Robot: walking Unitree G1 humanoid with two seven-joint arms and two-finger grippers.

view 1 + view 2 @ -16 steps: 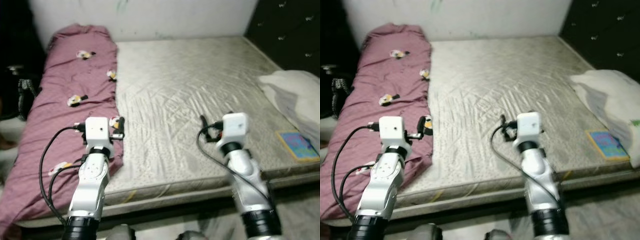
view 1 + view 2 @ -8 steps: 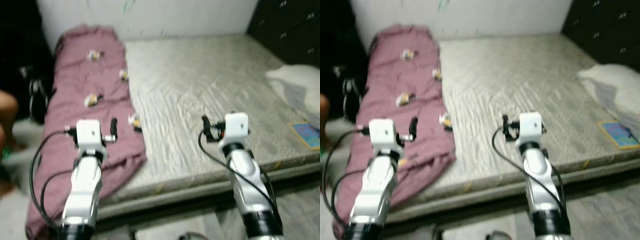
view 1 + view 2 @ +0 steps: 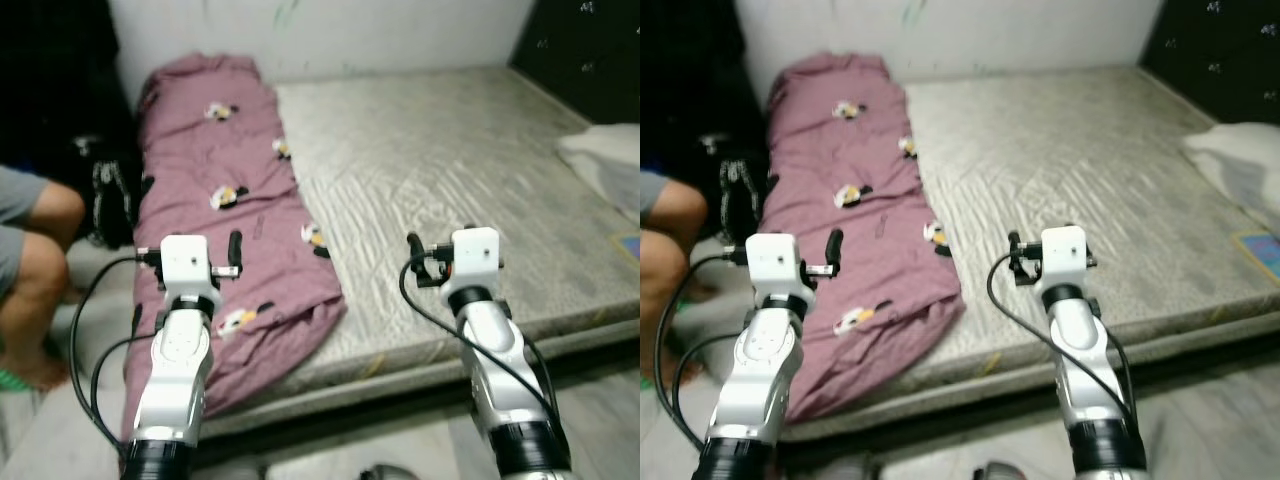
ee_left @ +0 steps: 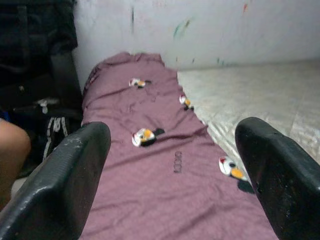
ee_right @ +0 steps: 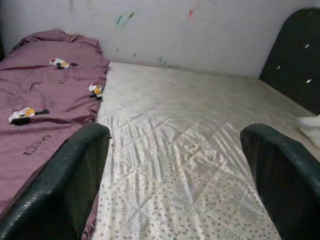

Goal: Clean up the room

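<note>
Since the earlier frames the whole view has swung toward the robot's left: the camera has turned, the blanket now sits nearer the picture's centre, and a person's bent leg has come into sight at the left edge, beside the bed. The things on the bed have not themselves shifted.

The mauve blanket, printed with small cartoon figures, lies lengthwise along the left side of the mattress, its near end bunched and drooping over the mattress edge. A white pillow rests at the right side of the bed, with what appears to be a coloured book just beside it, too blurred to confirm. A dark bag sits on the floor between the leg and the bed.

The left pincer hangs above the near part of the blanket, fingers spread wide, holding nothing. The right pincer hangs over the bare mattress just beside the blanket's edge, likewise spread wide and empty. Neither touches the bedding.
</note>
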